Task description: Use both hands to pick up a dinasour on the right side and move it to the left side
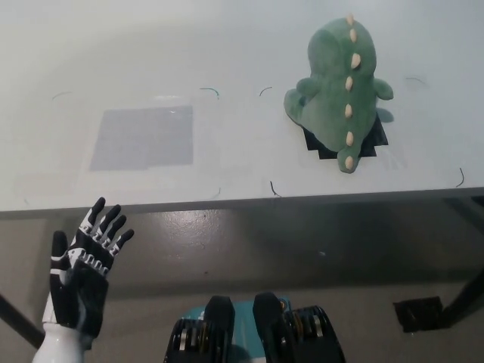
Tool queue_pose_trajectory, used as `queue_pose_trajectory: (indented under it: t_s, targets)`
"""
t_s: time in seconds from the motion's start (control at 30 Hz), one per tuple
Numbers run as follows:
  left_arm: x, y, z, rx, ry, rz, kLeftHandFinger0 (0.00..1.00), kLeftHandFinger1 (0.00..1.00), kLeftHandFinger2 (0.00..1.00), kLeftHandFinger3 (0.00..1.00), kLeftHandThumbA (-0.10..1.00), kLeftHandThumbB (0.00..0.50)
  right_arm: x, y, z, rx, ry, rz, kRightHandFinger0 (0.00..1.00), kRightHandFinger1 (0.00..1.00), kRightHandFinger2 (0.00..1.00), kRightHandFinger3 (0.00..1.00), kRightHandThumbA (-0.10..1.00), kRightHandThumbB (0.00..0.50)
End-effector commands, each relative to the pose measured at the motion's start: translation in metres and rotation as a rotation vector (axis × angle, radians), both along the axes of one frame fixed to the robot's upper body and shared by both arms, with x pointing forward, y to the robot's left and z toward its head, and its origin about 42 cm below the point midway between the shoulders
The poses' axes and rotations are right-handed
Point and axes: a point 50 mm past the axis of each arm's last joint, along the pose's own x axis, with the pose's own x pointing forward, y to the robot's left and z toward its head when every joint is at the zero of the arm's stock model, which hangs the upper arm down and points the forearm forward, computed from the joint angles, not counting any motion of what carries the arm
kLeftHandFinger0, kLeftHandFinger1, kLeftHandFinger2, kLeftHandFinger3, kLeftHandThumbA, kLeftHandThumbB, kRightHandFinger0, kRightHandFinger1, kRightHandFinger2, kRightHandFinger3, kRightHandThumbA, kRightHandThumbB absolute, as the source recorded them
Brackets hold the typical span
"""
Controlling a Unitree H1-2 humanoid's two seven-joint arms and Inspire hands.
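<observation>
Toward the upper right of the frame, a green plush dinosaur [340, 87] sits on the white table [227, 53], seen from behind, with a row of cream spikes running down its back and onto its tail, which points toward the table's near edge. It rests on a black patch [372, 136] whose jagged edges show at either side of the tail, and its shadow falls to its right. To the left of the toy, in the middle left of the frame, a pale grey square [144, 136] is marked on the tabletop, well apart from the dinosaur. A few thin dark curved marks dot the surface around both areas, some between the grey square and the toy and one near the right edge of the table. At the lower left of the frame, below the table's front edge and over the grey floor [302, 249], the left hand [85, 261] is raised with its fingers spread apart and pointing up toward the table, holding nothing; its palm side looks dark with white markings, and the white wrist shows beneath it. It is well apart from the dinosaur and does not touch the table. No right hand appears anywhere in the frame. A small dark object [418, 312] lies on the floor at the lower right.
</observation>
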Motion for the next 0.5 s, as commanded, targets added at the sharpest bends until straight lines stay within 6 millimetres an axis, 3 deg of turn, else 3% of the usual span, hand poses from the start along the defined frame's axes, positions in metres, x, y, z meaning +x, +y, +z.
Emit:
queue_pose_trajectory:
  t_s: [0.0, 0.2, 0.3, 0.47]
  targets:
    - [0.0, -0.001, 0.012, -0.018, -0.064, -0.021, 1.0, 1.0, 1.0, 1.0, 1.0, 0.315, 0.001, -0.002, 0.015, -0.003, -0.065, 0.037, 1.0, 1.0, 1.0, 1.0, 1.0, 0.319]
    - [0.001, 0.002, 0.018, -0.001, -0.095, -0.022, 1.0, 1.0, 1.0, 1.0, 1.0, 0.334, 0.004, -0.001, 0.019, 0.008, -0.071, 0.046, 1.0, 1.0, 1.0, 1.0, 1.0, 0.34]
    - [0.0, 0.003, 0.023, 0.012, -0.112, -0.014, 1.0, 1.0, 1.0, 1.0, 1.0, 0.346, 0.004, 0.0, 0.02, -0.043, -0.087, 0.058, 1.0, 1.0, 1.0, 1.0, 1.0, 0.294]
    - [-0.002, 0.004, 0.027, 0.008, -0.12, -0.01, 1.0, 1.0, 1.0, 1.0, 1.0, 0.358, 0.004, 0.003, 0.026, -0.052, -0.109, 0.053, 1.0, 1.0, 1.0, 1.0, 1.0, 0.297]
